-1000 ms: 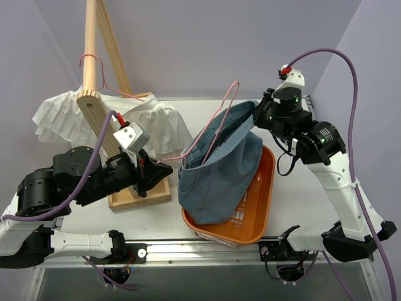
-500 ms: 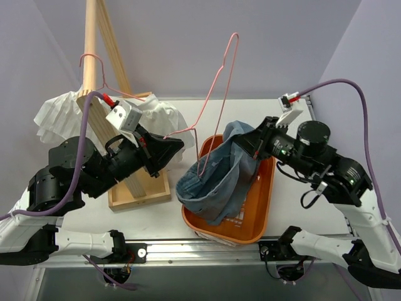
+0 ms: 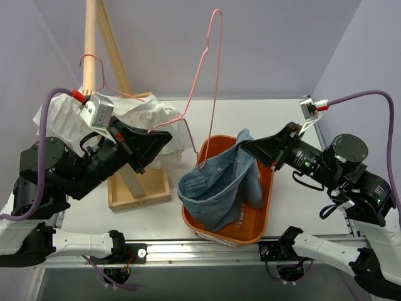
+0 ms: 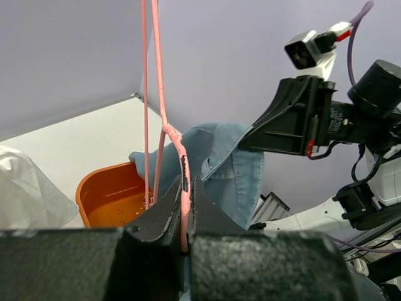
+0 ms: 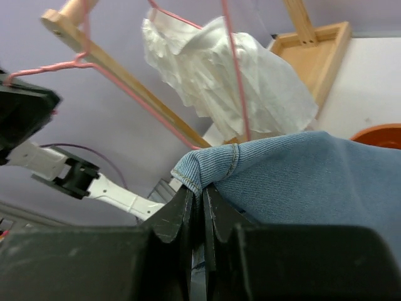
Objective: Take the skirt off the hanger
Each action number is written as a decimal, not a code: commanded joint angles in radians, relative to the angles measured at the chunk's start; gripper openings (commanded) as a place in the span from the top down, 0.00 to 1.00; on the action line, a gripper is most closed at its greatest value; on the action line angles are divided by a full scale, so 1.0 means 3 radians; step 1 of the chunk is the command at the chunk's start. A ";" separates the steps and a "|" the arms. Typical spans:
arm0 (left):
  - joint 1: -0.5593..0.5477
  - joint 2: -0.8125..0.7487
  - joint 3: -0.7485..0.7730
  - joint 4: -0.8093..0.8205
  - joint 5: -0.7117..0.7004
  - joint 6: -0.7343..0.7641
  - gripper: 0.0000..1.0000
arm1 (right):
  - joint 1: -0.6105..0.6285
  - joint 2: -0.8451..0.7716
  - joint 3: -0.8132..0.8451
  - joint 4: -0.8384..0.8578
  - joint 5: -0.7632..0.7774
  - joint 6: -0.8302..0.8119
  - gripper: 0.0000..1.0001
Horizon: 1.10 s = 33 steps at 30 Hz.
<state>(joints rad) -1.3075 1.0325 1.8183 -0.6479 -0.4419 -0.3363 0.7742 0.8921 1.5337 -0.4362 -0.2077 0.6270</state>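
1. Two things are hard to make out. In the top view the lower end of the pink hanger (image 4: pixel 178 145) meets the rim of the denim skirt (image 3: pixel 216 188). I cannot tell if the wire is inside the cloth or only touches it. The skirt also hides most of the floor of the orange basket (image 3: pixel 233 237).
2. At the left, the left pincer (image 3: pixel 164 137) is closed on the hanger, with the twisted part of the wire squeezed between its fingers. From there the hanger rises toward 12 o'clock, nearly to the top edge. At 10 o'clock from this pincer a white cloth (image 3: pixel 160 116) hangs on the wooden stand (image 3: pixel 94 44), partly covered by the arm.
3. The skirt lies at 4 o'clock from the left pincer, apart from it. It is draped into the basket near the middle of the table (image 3: pixel 250 116).
4. At the right, the right pincer (image 3: pixel 244 145) is closed on an upper corner of the skirt. The rest of the cloth falls toward 7 o'clock from its fingertips.
5. The left wrist view shows the wire between the fingers clearly, which the top view shows only small. The right wrist view shows the stitched hem pinched between its fingers and the white cloth at 12 o'clock. The basket is only a sliver at its 3 o'clock edge.
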 commanded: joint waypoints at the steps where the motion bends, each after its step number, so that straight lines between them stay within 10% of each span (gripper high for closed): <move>1: -0.0013 -0.0016 0.0111 0.0053 -0.0030 0.0037 0.98 | 0.0012 0.0130 -0.0049 -0.0237 0.0384 -0.0055 1.00; 19: -0.0013 0.0010 0.0019 -0.0228 0.0174 0.0006 0.98 | -0.0009 0.0248 -0.1502 -0.0688 0.1613 0.0646 1.00; 23: -0.0013 0.0081 0.0070 -0.0534 0.0256 0.0016 0.98 | -0.0029 0.0233 -0.1492 -0.0841 0.1643 0.0605 0.46; 29: -0.0013 0.0235 0.0233 -0.1010 0.0558 0.0047 0.98 | -0.0039 0.0222 -0.1084 -0.1301 0.1802 0.0457 0.03; 33: -0.0013 0.0296 0.0279 -0.1194 0.0706 -0.0050 0.98 | -0.0039 0.0141 -0.0700 -0.1629 0.2042 0.0451 0.00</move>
<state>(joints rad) -1.3075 1.1191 1.8584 -0.9504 -0.2878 -0.3344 0.7712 0.9672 1.2259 -0.8158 0.3069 0.7773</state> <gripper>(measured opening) 0.063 0.998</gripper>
